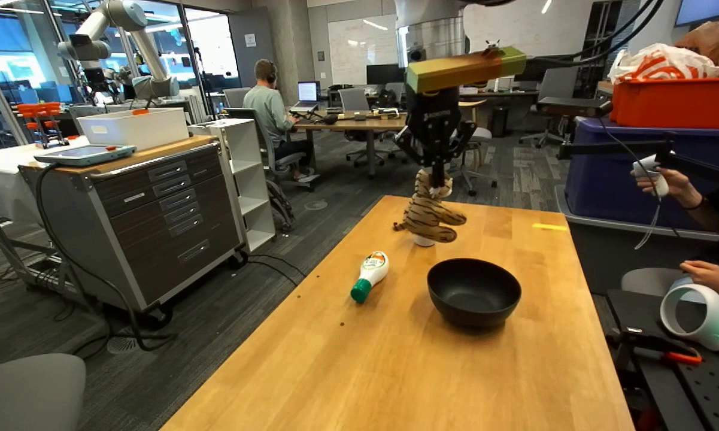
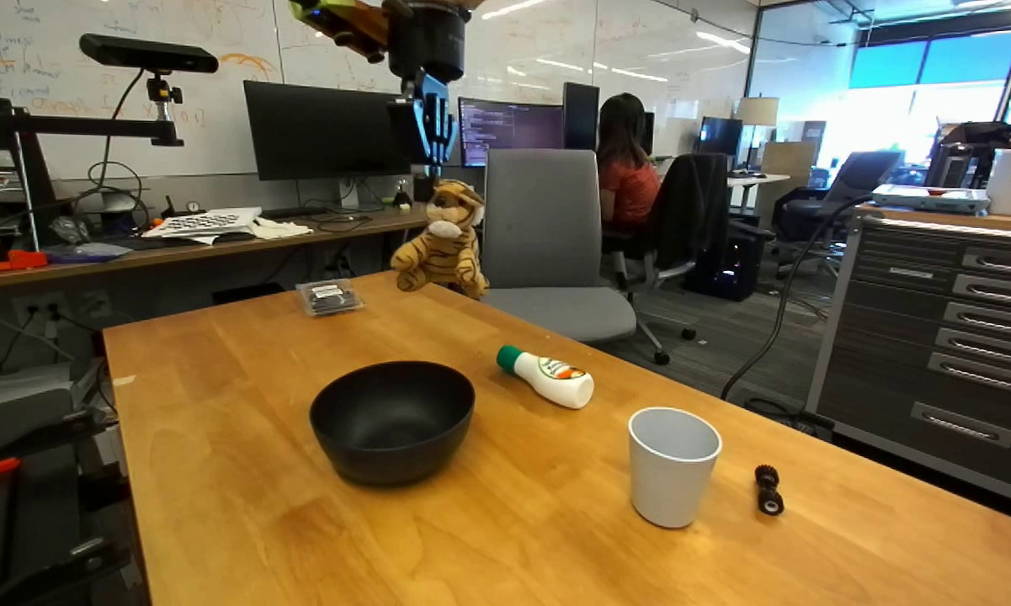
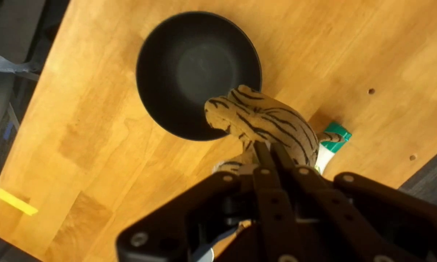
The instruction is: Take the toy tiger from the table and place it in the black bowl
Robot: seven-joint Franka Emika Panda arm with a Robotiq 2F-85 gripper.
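Observation:
The toy tiger [image 1: 426,214] hangs from my gripper [image 1: 437,179], held above the table and apart from the bowl. In an exterior view its face and front show [image 2: 444,252]. In the wrist view the tiger [image 3: 276,123] hangs below the fingertips [image 3: 268,145], its legs overlapping the bowl's edge in the picture. My fingers are nearly together, pinching the toy near its head. The black bowl [image 1: 474,312] stands upright on the table with nothing in it; it also shows in an exterior view [image 2: 391,463] and in the wrist view [image 3: 203,72].
A white tube with a green cap [image 1: 372,270] lies beside the bowl. A small white cup [image 2: 673,480] stands upright, with a small black part [image 2: 768,490] near it. A clear plastic box [image 2: 330,297] lies by the table's edge. Yellow tape [image 3: 16,201] marks the table.

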